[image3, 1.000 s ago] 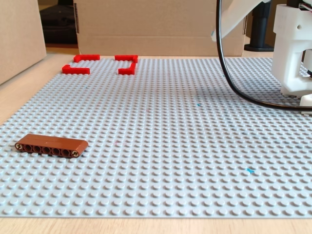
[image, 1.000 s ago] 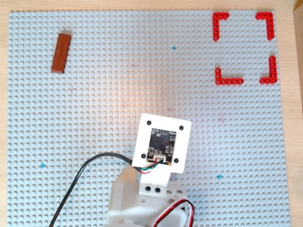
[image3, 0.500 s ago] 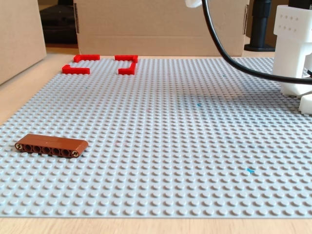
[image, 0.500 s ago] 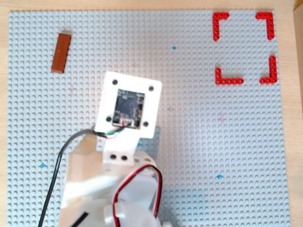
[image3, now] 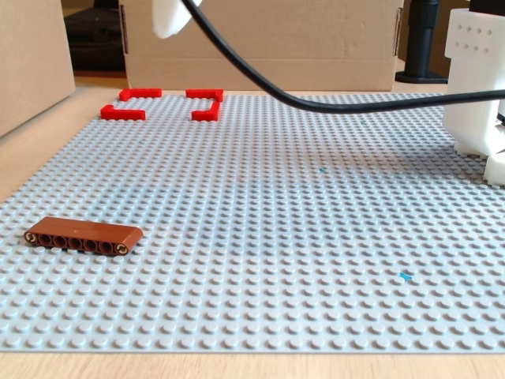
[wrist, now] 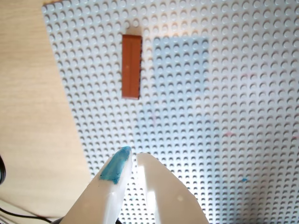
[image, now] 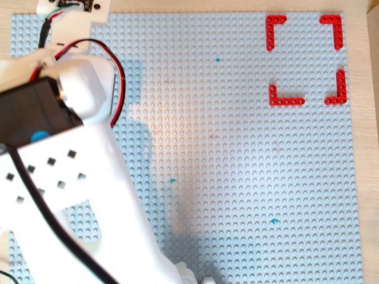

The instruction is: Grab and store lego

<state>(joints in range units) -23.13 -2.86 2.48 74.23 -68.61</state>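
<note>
The approach is judged underway: the empty, nearly closed gripper must be opened and advanced toward the lego at 12 o'clock in the wrist view.

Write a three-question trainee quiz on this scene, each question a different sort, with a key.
1. True or false: the gripper is closed around the brown lego beam.
2. How many red corner brackets mark out the square on the grey baseplate?
3. In the fixed view, the beam lies: A) inside the red square, B) near the plate's front left corner, C) off the plate.

Key: 1 false, it hangs apart from the beam, holding nothing; 2 four; 3 B.
</note>
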